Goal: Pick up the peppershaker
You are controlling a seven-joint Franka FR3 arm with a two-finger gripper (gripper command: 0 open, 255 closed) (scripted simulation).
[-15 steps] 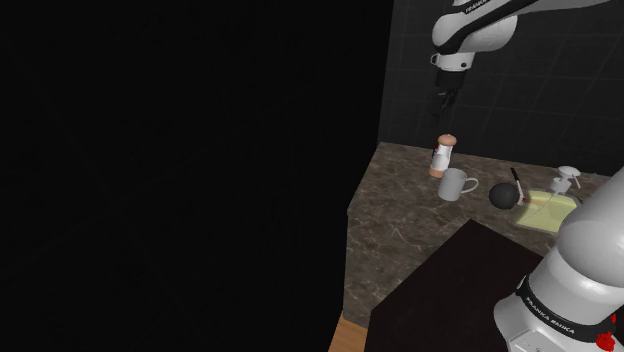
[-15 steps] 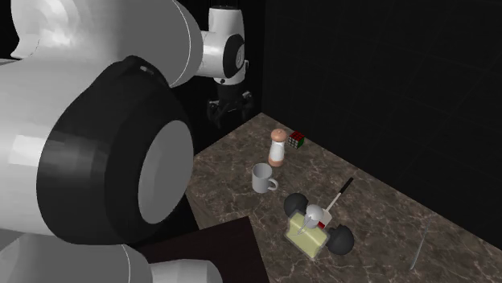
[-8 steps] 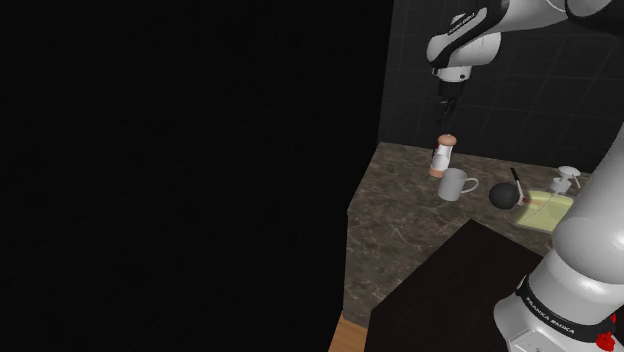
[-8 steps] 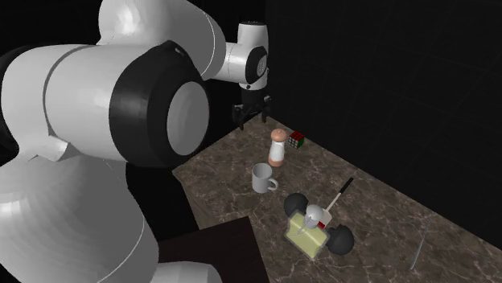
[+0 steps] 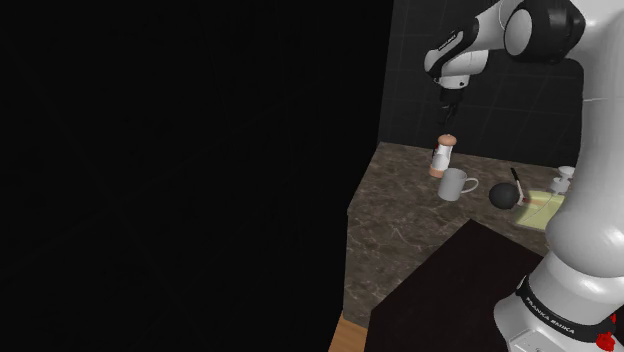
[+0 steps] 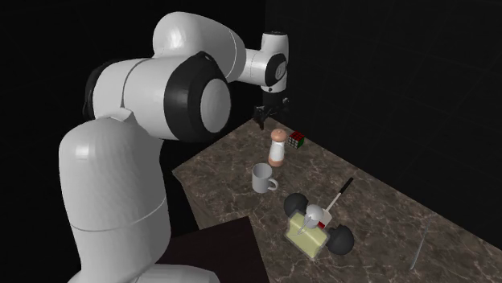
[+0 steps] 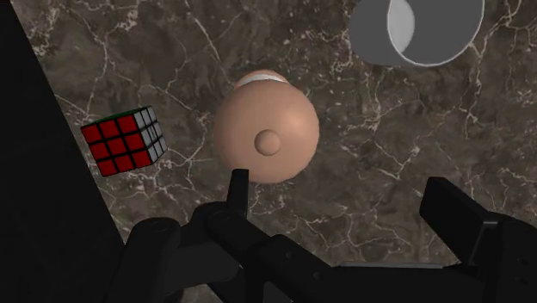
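- Claw point(image 6: 271, 120) hangs above peppershaker point(image 6: 277, 147); air btwn them free, straight drop open.
- Mug point(image 6: 262, 178) near shaker on one side, colour cube point(image 6: 298, 140) near on other; neither touches it.
- Dark wall point(image 5: 410, 70) just behind cube.
- Bare surface point(image 6: 217, 181) twd edge.

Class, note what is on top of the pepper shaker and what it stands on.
Nothing rests on the pepper shaker; the open gripper hangs above it, apart. It stands on the veined counter, but its rounded cap covers its base in the wrist view.
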